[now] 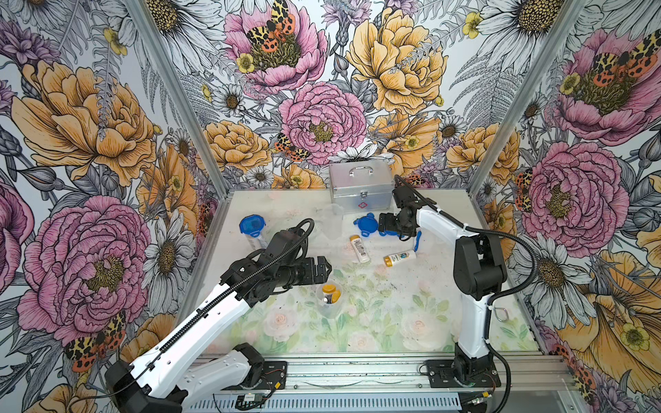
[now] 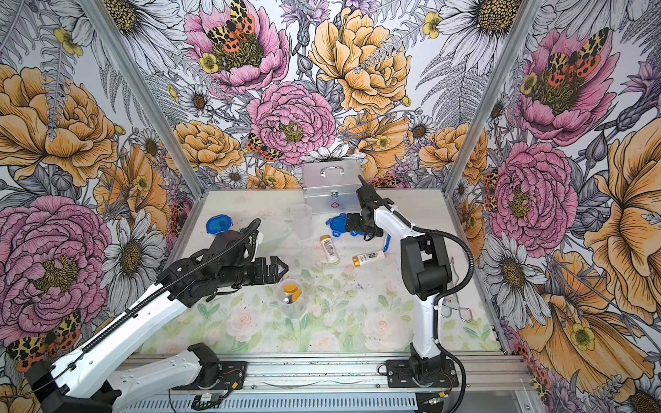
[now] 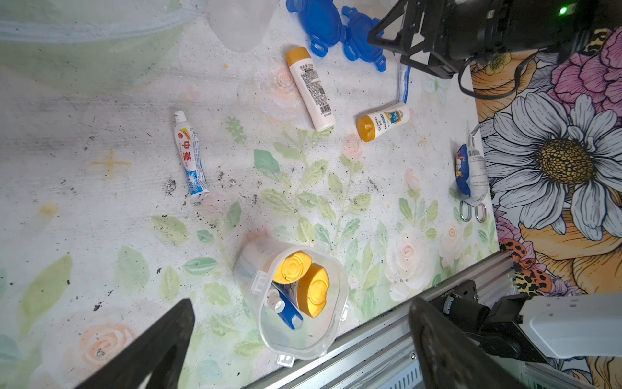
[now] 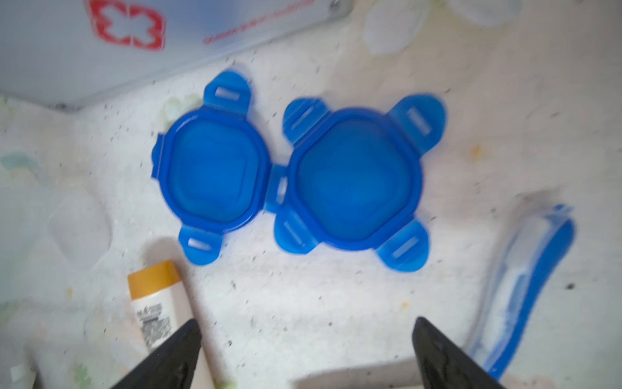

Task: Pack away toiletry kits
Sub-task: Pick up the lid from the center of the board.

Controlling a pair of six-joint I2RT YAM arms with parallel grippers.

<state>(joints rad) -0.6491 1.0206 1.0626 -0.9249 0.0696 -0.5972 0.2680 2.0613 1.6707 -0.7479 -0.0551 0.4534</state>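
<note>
A clear cup [image 1: 329, 297] [image 3: 323, 340] stands at the table's middle front, holding two yellow-capped bottles, a tube and a toothbrush. My left gripper [image 1: 327, 268] [image 3: 303, 304] hangs open just above it, holding nothing. My right gripper [image 1: 381, 223] [image 4: 306, 321] hovers open over two blue clip-tab lids [image 4: 212, 175] [image 4: 356, 178] lying side by side. Two loose bottles [image 1: 358, 247] [image 1: 400, 257] lie between the arms. A toothbrush [image 1: 417, 240] [image 4: 525, 286] lies to the right of the lids. A white-blue tube [image 3: 190, 158] lies on the mat, hidden under my left arm in both top views.
A silver case [image 1: 359, 186] with a red cross stands at the back. An empty clear cup [image 1: 332, 218] stands in front of it. A lidded cup [image 1: 253, 225] lies at the left behind my left arm. A small pouch with metal rings [image 3: 471, 175] sits by the right wall.
</note>
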